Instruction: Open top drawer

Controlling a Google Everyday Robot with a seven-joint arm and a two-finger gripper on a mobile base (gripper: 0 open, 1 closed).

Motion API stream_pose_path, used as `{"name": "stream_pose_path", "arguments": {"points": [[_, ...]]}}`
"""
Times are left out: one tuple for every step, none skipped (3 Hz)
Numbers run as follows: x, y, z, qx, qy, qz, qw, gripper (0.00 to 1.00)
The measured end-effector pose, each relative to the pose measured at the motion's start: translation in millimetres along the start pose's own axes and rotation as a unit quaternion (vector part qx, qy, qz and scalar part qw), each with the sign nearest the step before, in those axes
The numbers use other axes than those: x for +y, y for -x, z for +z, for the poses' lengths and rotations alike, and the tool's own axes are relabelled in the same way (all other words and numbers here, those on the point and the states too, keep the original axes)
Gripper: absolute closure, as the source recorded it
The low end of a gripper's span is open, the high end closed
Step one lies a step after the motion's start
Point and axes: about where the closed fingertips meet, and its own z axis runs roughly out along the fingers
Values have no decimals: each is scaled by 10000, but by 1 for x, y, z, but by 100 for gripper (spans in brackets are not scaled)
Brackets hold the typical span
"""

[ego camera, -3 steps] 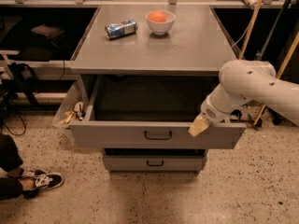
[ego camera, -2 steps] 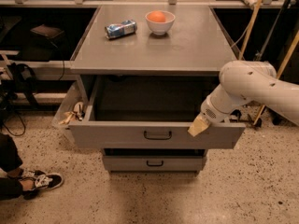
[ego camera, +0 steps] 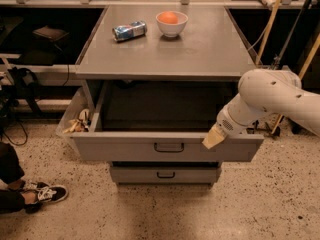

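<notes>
The top drawer (ego camera: pixel 125 148) is pulled far out from under the grey cabinet top. Its flat grey front carries a small black bar handle (ego camera: pixel 169 147) at the centre, and its inside looks dark and bare. A narrower drawer (ego camera: pixel 165 174) below it is pushed in. My gripper (ego camera: pixel 213 138) hangs from the white arm (ego camera: pixel 265 96) at the right. Its tan tip rests against the upper edge of the top drawer's front, to the right of the handle.
On the cabinet top (ego camera: pixel 200 49) lie a crushed can (ego camera: pixel 129 30) and a white bowl (ego camera: pixel 171 23) holding an orange fruit. A bin with scraps (ego camera: pixel 76 121) stands left of the drawer. A person's shoe (ego camera: pixel 42 193) is at the lower left. Poles lean at the right.
</notes>
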Motion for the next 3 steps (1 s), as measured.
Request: {"name": "stream_pose_path", "arguments": {"points": [[5,-8,-2,-14,-35,61,10000,100],[6,-10,-3,-17,-42,74,10000,100],[14,-18,-7,-75,-77,210,9997,100]]}}
